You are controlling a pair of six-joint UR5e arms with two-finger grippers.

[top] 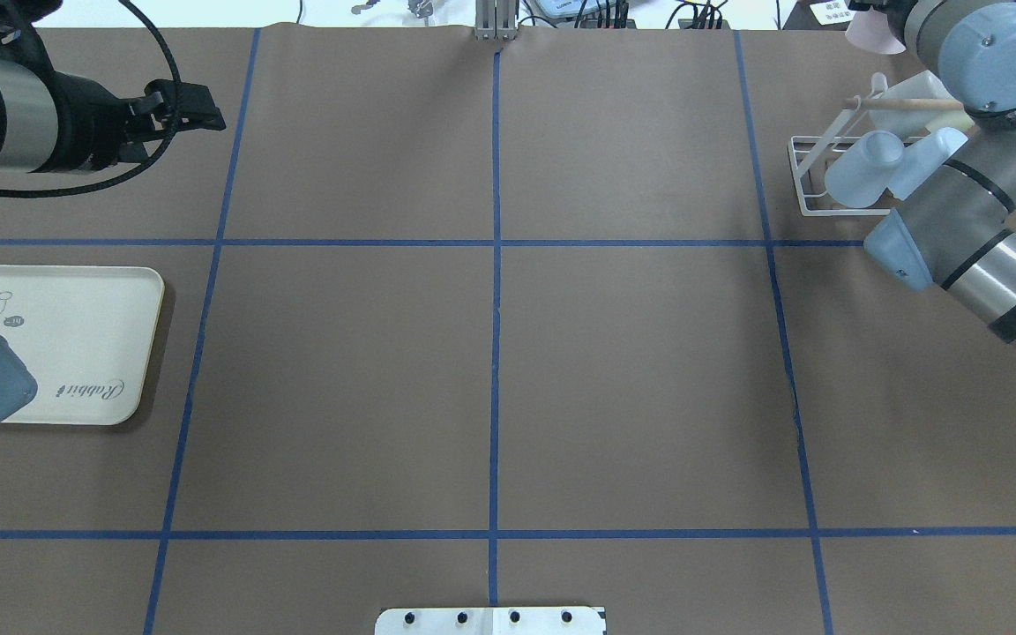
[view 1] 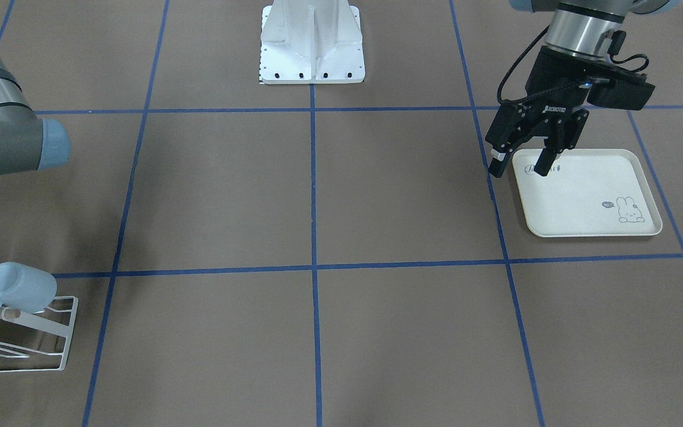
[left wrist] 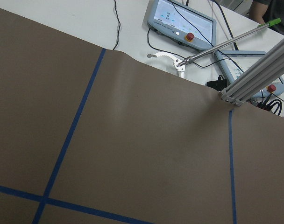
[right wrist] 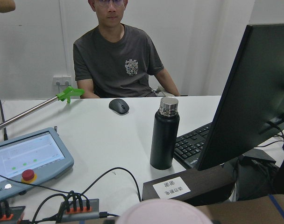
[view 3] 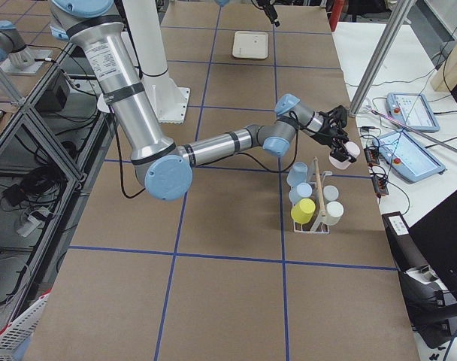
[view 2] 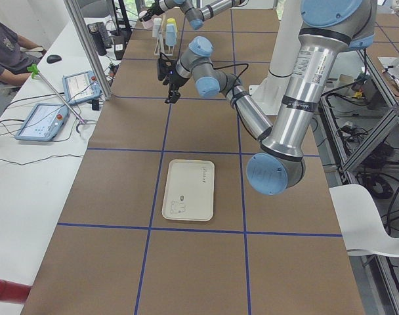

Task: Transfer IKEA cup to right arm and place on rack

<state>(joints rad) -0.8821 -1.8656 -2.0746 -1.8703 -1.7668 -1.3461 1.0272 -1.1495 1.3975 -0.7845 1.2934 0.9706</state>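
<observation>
Placing on the rack: that's the step you're in. The handover looks done, the cup is with the right arm, and it is not yet on a prong.
Right claw (view 3: 341, 143): black, two-fingered, reaching out roughly level. You can barely see the fingers, but the cup rides at its tip clear of the table, so I read it as clamped on the cup.
Pale pink plastic cup (view 3: 350, 153): right at the claw's tip, on the side away from the robot.
Cup axis: it looks tipped over toward level, not upright, with one round end facing out past the fingertips. Whether that end is the mouth or the base, I can't tell.
Low white wire rack (top: 797, 176): below the claw and a little back toward the robot. Pale blue tumblers (top: 861, 168) and a yellow tumbler (view 3: 304, 210) already sit on it, so space is tight.
Next move: you'll want to draw the claw back over a free prong, turn the mouth downward, lower it on, then release. Watch the neighbouring tumblers and the wooden dowel (view 3: 317, 188).
Left claw (view 1: 519, 168): black fingers spread apart, nothing between them.
Cream rabbit-print tray (view 1: 584, 196): off to the side of the left claw, nearer the robot.
</observation>
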